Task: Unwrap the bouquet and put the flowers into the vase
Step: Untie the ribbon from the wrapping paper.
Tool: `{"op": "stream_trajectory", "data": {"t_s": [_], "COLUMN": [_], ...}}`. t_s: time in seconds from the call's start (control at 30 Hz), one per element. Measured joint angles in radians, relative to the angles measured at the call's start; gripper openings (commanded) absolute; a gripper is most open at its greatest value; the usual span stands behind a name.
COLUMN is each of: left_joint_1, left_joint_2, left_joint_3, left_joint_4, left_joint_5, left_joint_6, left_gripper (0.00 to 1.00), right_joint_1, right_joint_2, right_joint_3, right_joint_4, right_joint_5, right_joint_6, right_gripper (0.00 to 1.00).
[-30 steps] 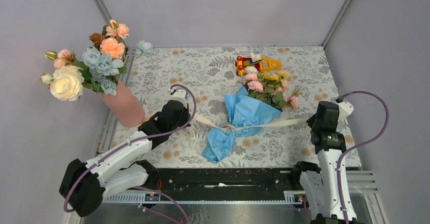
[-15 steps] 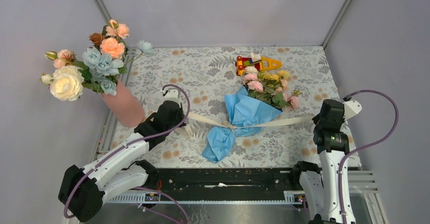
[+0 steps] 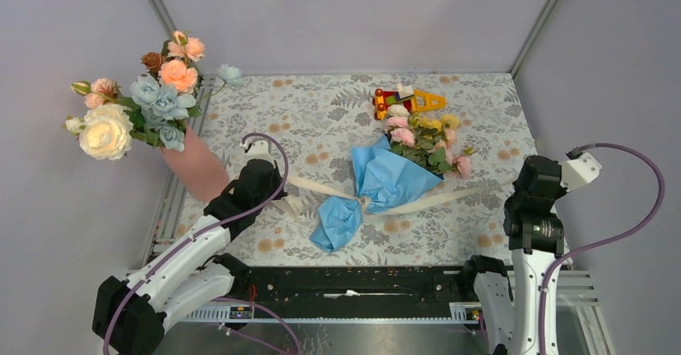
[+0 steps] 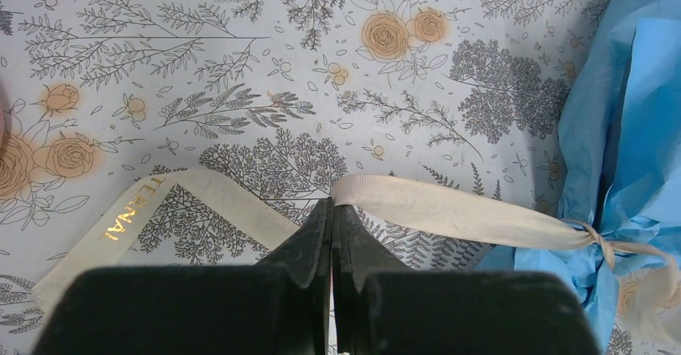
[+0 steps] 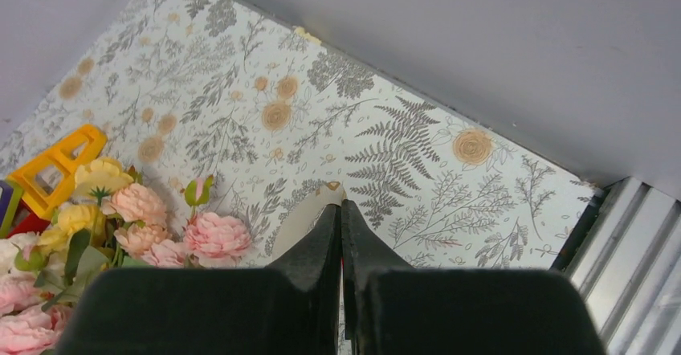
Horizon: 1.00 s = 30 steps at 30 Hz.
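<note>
The bouquet [image 3: 385,180] has its ribbon [image 4: 450,210] clamped at each end by the left gripper [image 4: 332,210] and the right gripper [image 5: 340,210], both pulled wider apart than a second ago, and lies mid-table [image 3: 321,114], slid slightly left, its flowers [image 3: 426,138] pointing toward the toy [image 3: 407,98] at the far edge.
</note>
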Motion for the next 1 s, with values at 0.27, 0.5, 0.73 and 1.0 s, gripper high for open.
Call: {"op": "stream_trajectory", "data": {"t_s": [0.27,0.5,0.73,1.0], "left_joint_1": [0.024,0.033,0.035,0.023], "left_joint_2": [-0.014,-0.013,0.019,-0.012], "left_joint_3": [0.0,0.013,0.043,0.043], "left_joint_4": [-0.001,0.001,0.016,0.016], "left_joint_5": [0.005,0.006,0.03,0.099], "left_joint_6": [-0.009,-0.008,0.008,0.023], "left_gripper": [0.0,0.0,0.61,0.83], "right_joint_1": [-0.001,-0.001,-0.003,-0.003], "right_joint_2": [-0.029,-0.08,-0.169,-0.17], "right_joint_3": [0.076,0.101,0.056,0.022], "right_joint_4": [-0.024,-0.033,-0.039,-0.042], "right_joint_5": [0.093,0.199,0.284,0.094], "right_joint_6": [-0.007,-0.023,-0.023,-0.06], "right_gripper": [0.0,0.0,0.95,1.0]}}
